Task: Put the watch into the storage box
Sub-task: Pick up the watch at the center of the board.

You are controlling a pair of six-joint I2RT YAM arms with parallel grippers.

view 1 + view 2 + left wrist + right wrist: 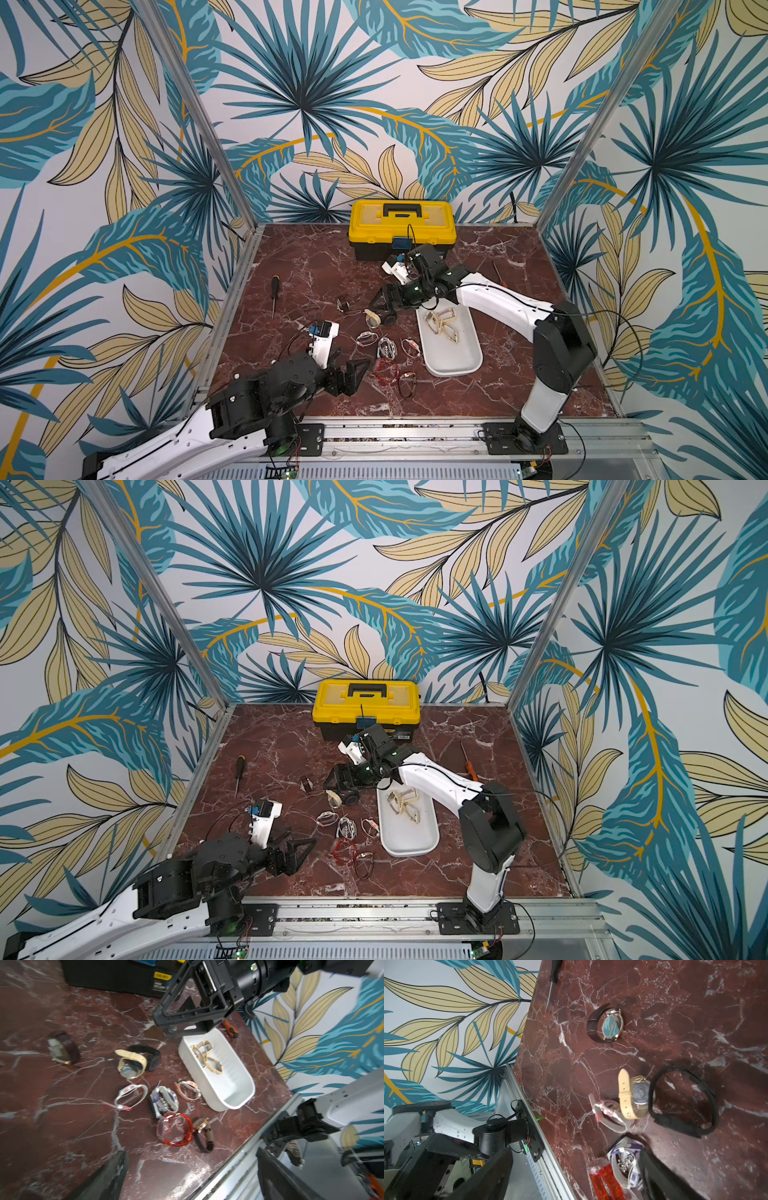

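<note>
Right claw [376, 306] hangs with jaws spread, holding nothing, just above the cream-strap watch [372, 318]. That watch lies on the table [299, 257] against a black watch [390, 319]. We note the white tray [453, 368] just to their right, with two gold watches [442, 326] in its far end. Left claw [356, 376] is spread too, near the front rail beside the loose watch cluster [386, 349]. Bare marble runs wide on the left, out to the black screwdriver [274, 291]. The toolbox [401, 226] sits at the back edge.
</note>
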